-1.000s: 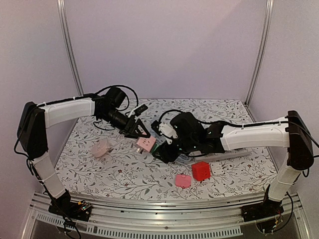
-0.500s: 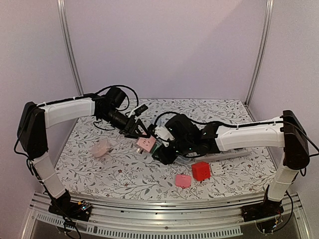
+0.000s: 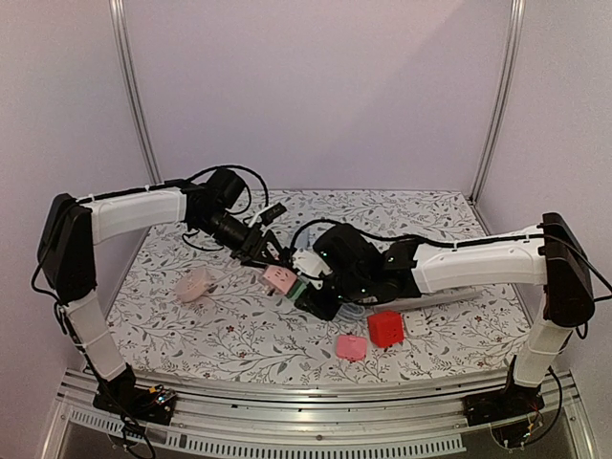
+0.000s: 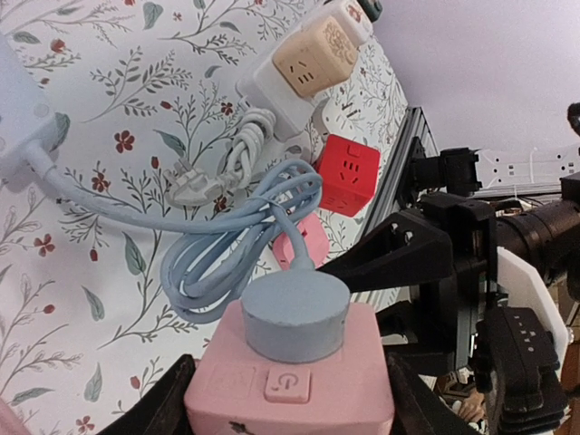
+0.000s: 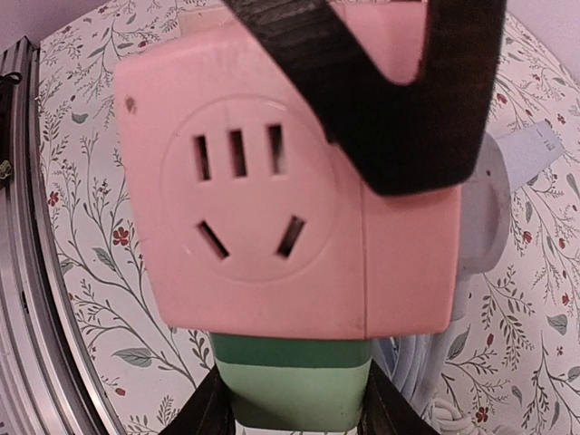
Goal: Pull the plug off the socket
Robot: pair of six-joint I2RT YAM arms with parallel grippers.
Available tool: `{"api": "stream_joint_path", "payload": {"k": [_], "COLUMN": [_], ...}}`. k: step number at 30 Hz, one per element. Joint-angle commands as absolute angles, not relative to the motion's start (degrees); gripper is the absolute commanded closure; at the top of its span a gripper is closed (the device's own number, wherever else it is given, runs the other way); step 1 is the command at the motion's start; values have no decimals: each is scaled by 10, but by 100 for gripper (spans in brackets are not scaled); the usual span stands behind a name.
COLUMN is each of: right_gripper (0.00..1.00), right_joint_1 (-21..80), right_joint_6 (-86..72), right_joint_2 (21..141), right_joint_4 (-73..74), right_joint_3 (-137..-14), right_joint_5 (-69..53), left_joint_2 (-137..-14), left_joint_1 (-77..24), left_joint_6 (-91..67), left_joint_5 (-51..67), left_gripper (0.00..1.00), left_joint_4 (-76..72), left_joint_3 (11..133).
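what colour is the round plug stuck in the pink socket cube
The round plug is pale blue, like its cable; clearest in the left wrist view.

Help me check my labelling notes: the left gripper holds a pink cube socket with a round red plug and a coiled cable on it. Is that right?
Not quite. The left wrist view shows that the round plug is blue-grey, not red. The rest stands: the left gripper holds the pink cube socket, and the coiled cable runs from that plug.
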State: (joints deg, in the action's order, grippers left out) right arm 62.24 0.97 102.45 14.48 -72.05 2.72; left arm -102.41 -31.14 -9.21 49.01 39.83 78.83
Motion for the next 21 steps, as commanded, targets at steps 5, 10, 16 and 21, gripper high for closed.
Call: {"api": "stream_joint_path", "payload": {"k": [5, 10, 16, 21], "right_gripper": [81, 82, 83, 84], "right_joint_1": [630, 640, 663, 682], "right_joint_6": [44, 77, 113, 129], "right_joint_2": [1011, 1008, 1005, 1011], "right_joint_4": [155, 167, 178, 187], "right_joint_3": [-737, -740, -745, -750], "right_joint_5": [59, 62, 71, 79], "left_joint_2": [-1032, -1037, -1039, -1040], "left_joint_1": [-327, -329, -330, -330], "left_joint_6": [-70, -68, -65, -64], "left_joint_5": [537, 539, 538, 537], "left_gripper": [74, 75, 75, 75], "left_joint_4": [403, 407, 412, 413], "left_joint_3": [820, 822, 823, 824]}}
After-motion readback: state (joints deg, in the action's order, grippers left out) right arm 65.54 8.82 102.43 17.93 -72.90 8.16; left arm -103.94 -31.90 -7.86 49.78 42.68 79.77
